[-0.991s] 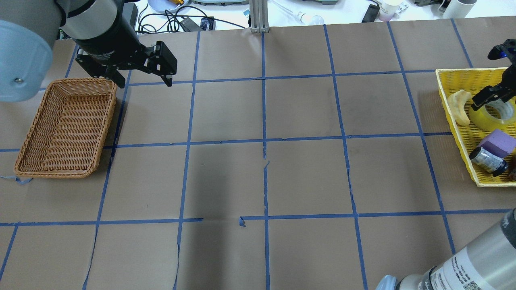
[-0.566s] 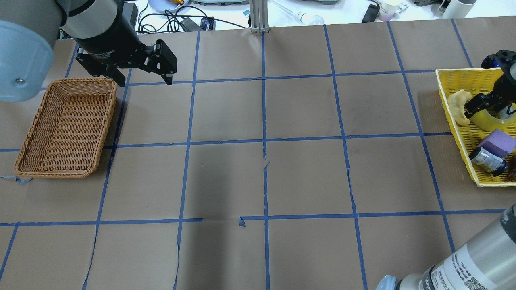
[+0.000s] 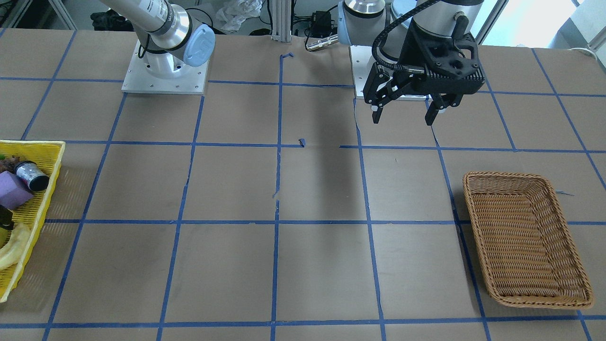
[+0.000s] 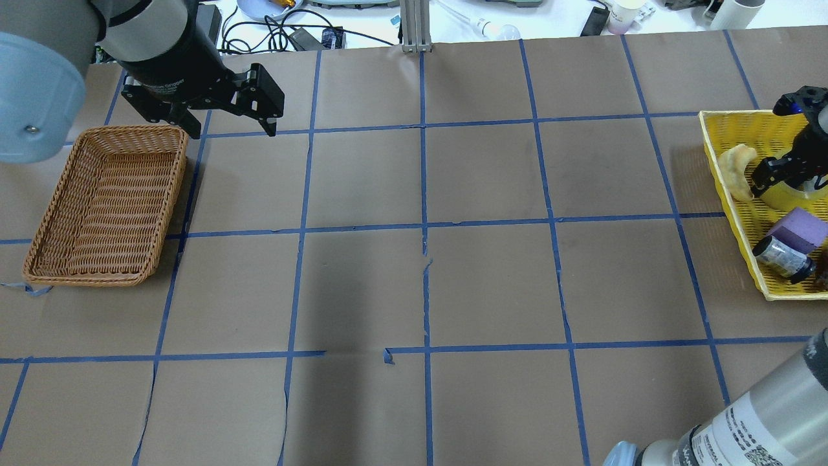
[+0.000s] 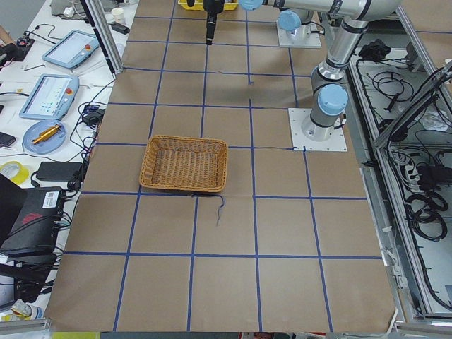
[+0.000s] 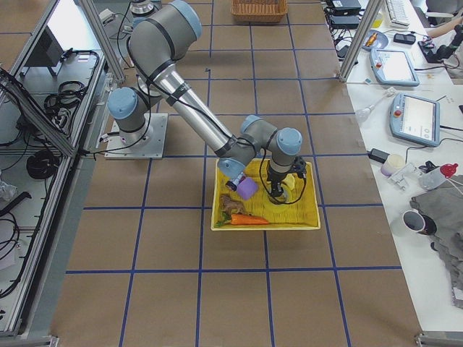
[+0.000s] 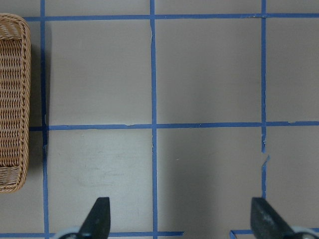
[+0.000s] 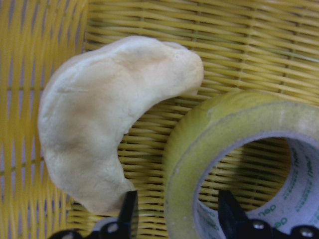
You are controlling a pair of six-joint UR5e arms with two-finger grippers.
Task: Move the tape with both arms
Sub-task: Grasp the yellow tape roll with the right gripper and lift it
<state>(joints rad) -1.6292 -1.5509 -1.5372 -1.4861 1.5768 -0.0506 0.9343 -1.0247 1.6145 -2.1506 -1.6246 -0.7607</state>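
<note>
**Lot: handover set, as it stood on the papered surface [image 4: 485, 278].**

1. Yellow basket [image 4: 744, 223], right end. Its near part held a small black-and-silver cylinder [image 4: 783, 257] and a purple block [image 4: 805, 228].

2. Tape [image 8: 184, 149], in the same basket, just beyond the purple block. It lay flat with the hole facing up, so its axis stood upright. Being round, it had no long side along the surface. A pale curved piece [image 8: 99, 124] sat close against its left rim. I could not tell whether they touched.

3. Right pincer [image 8: 178, 219], pointing straight down into the basket. Its jaws were partly open and straddled the left wall of the roll. One finger was outside, between the roll and the curved piece, and the other was inside the core. A narrow gap showed on each side of the wall, so nothing was gripped yet. The tape was directly under this pincer, and I judged that closing the jaws would take the wall.

4. Wicker basket [image 4: 103, 207], left end, nothing in it.

5. Left pincer [image 4: 229, 126], hovering high above the open surface, well away from the wicker basket. Its jaws were spread wide and held nothing. It was well apart from the tape, so the right arm was by far the nearer.
</note>
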